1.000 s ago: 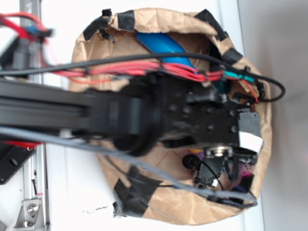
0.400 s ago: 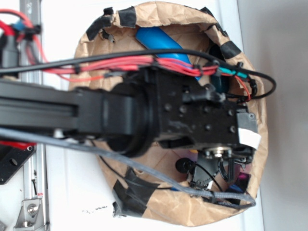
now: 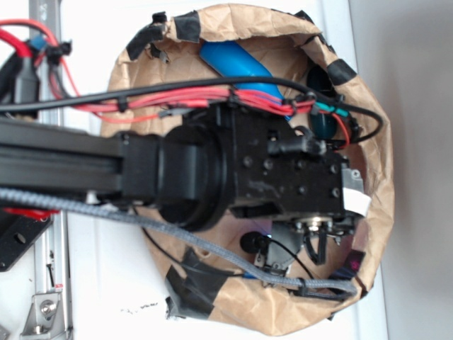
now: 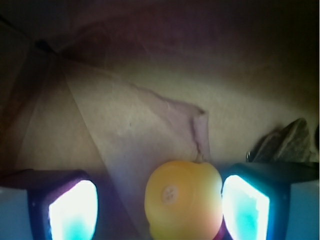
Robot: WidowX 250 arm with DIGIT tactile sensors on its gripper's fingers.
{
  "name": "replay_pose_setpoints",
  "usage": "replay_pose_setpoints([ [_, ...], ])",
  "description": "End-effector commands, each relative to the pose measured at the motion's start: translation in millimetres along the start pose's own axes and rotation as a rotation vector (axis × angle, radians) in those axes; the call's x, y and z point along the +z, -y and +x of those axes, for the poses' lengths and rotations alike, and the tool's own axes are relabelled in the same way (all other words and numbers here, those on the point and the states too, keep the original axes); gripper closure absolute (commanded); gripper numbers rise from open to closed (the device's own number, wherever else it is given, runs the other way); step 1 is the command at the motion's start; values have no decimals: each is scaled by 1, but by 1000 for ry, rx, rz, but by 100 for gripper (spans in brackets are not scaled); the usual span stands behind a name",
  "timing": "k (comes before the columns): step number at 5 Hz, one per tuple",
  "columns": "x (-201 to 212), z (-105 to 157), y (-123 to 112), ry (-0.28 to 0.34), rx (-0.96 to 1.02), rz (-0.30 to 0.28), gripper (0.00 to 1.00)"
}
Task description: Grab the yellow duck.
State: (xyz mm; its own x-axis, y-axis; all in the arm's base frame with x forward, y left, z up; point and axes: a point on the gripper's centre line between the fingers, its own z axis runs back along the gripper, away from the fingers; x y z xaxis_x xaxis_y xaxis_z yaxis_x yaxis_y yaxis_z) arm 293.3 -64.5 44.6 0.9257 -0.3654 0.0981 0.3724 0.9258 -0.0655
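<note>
I see my gripper (image 4: 160, 205) spread apart inside the paper bag (image 3: 368, 142), the yellow duck (image 4: 183, 200) between its fingers (image 4: 245, 207), close against the right one, the blue bottle (image 3: 237, 64) well apart.

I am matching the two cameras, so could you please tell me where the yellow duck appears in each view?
Exterior: not visible; the arm covers that part of the bag.
Wrist: the yellow duck sits bottom centre, between the gripper fingers, nearer the right one.
Shared landmark: the brown paper bag.
</note>
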Motion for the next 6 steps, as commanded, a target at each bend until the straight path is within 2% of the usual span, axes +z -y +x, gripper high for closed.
replay_pose_setpoints([
  [1,-10,12,11,-63,-13,51,100],
  [3,-2,-3,12,-54,5,64,100],
  [4,30,3,14,24,24,82,100],
  [5,75,10,27,128,118,116,77],
  [6,88,13,27,56,289,235,100],
])
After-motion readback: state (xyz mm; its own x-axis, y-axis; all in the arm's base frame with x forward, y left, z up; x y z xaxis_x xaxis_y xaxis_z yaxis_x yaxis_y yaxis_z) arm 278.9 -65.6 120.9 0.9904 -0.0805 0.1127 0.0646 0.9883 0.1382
